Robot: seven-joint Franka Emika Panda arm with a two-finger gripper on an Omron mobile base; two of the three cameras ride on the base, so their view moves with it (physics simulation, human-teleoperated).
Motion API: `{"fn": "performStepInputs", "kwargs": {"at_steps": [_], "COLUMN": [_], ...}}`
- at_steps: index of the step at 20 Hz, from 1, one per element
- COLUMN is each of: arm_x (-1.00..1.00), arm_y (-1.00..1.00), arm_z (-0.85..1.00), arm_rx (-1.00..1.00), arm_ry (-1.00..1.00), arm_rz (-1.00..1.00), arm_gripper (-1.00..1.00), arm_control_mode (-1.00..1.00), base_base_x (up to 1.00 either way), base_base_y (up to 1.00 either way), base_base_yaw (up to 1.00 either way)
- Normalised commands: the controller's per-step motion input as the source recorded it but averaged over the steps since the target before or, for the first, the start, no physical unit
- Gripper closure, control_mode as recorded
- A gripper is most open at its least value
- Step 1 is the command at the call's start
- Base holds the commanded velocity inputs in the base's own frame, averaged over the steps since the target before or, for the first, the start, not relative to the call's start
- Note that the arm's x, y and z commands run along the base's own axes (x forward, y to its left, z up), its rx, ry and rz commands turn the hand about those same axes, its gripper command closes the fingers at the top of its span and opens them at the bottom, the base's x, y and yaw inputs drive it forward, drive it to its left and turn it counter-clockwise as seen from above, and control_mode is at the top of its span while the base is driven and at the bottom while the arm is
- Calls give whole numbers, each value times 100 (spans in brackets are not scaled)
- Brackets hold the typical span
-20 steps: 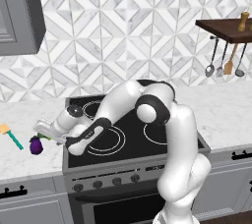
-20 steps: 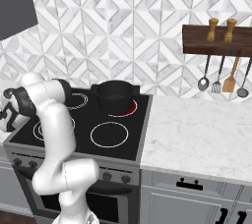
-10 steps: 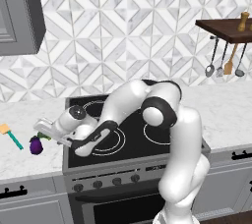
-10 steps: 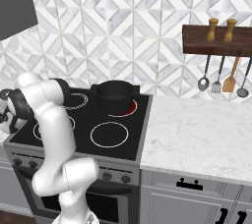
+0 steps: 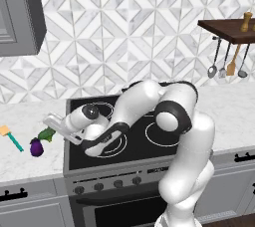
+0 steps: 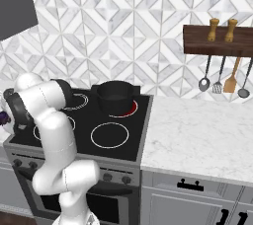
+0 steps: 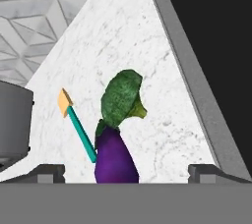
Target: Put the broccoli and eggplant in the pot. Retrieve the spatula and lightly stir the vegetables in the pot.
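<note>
just one broccoli (image 7: 122,101), one eggplant (image 7: 114,158) (touching), one spatula (image 7: 76,122).

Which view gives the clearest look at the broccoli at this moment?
The hand view: the broccoli sits large and central on the marble counter, just behind the eggplant, lumpy head and pale stem visible. The left base view shows it as a small green patch by the stove's edge, partly covered by the arm.
</note>
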Motion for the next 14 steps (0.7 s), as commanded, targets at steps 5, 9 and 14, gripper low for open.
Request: {"fn": "performStepInputs", "kwargs": {"at_steps": [5, 9, 14], "arm_x": [40, 41, 63], "arm_y": [-2, 9, -9], "arm_z": [42, 1, 20], "arm_rx": [-1, -5, 0], "arm_ry": [15, 22, 17], "arm_rz": [-4, 0, 0], "arm_gripper": [-100, -100, -100], "arm_control_mode": [-100, -100, -100], "base_base_x": [0, 0, 0], "base_base_y": [0, 0, 0], "base_base_yaw": [0, 0, 0]}}
